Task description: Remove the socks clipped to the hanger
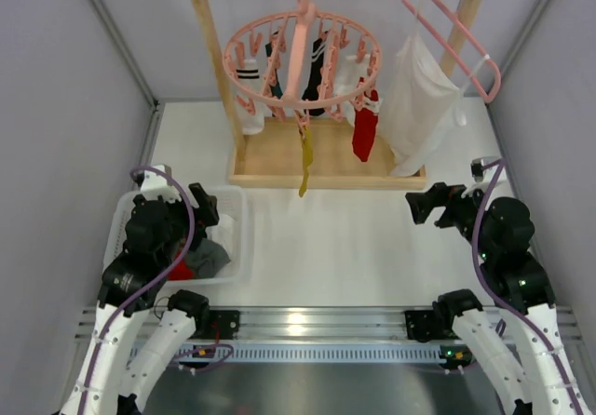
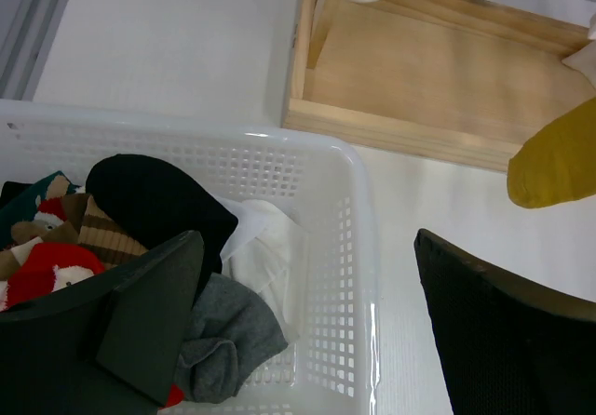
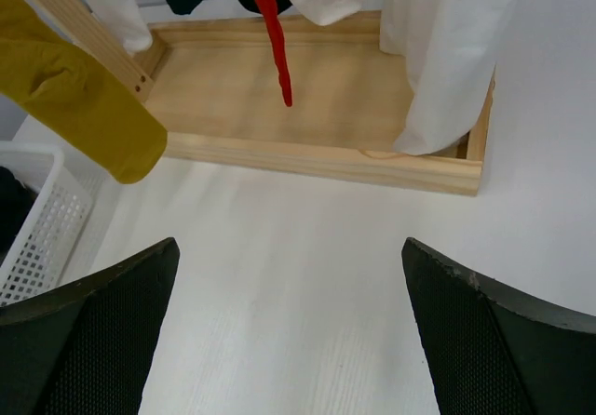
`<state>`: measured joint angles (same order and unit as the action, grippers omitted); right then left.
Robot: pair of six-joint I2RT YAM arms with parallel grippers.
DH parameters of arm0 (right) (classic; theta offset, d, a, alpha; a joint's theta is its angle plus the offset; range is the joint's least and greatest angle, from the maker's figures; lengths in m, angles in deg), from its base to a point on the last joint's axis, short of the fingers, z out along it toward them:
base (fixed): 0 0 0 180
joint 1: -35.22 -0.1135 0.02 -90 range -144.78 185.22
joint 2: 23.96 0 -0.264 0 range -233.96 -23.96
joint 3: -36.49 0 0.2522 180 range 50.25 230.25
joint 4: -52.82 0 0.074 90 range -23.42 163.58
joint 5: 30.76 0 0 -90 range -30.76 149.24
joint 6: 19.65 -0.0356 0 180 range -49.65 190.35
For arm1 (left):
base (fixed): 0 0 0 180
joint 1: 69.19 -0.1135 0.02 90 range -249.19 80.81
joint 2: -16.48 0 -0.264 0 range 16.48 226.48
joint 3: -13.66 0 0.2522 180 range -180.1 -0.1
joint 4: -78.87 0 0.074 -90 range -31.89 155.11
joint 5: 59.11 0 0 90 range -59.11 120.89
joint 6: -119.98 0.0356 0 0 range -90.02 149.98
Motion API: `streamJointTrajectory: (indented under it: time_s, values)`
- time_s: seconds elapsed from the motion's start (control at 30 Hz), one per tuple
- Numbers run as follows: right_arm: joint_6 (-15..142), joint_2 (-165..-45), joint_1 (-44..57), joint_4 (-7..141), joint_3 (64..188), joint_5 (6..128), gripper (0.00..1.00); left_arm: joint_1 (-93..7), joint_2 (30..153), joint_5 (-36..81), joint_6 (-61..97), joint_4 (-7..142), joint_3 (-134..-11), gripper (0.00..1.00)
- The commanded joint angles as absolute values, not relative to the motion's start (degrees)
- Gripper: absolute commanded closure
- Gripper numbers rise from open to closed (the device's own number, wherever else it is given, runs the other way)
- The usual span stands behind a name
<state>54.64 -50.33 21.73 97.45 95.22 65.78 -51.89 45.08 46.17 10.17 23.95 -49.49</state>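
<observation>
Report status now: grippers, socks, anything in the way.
Left gripper open above basket; right gripper open, facing rack. Several socks clipped on hanger, some in basket. White garment hangs beside hanger.

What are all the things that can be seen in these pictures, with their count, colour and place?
Rack: one, light wood, far middle of the table.
Ring hanger: one, pink, with clips, hooked on the rack's top bar.
Clipped socks: at least six; striped white, dark teal, black, white, red-and-white, mustard; under the ring hanger.
Triangle hanger: one, pink, on the same bar, to the right.
Garment: one, white, on the triangle hanger.
Basket: one, white, near left.
Loose clothes: several; black, grey, red, white; inside the basket.
Table: one, white.
Rail: one, silver, near edge.
Left gripper: one, black, open, above the basket.
Right gripper: one, black, open, above the table before the rack.
</observation>
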Motion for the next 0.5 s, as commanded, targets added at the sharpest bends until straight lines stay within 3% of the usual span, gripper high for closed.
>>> streamJointTrajectory:
  time_s: [0.0, 0.27, 0.47]
  values:
    - [53.48, -50.33, 20.81, 94.44, 95.60, 65.22, 0.01, -51.70, 44.26, 45.92, 9.68, 26.27, -49.41, 0.01]
    - [46.53, -51.47, 20.81, 89.79, 93.76, 62.31, 0.01, -51.70, 44.08, 46.09, 9.59, 26.27, -49.32, 0.02]
    - [40.56, -56.27, 20.72, 67.24, 85.86, 87.67, 0.01, -51.70, 43.90, 46.00, 9.50, 26.18, -49.23, 0.01]
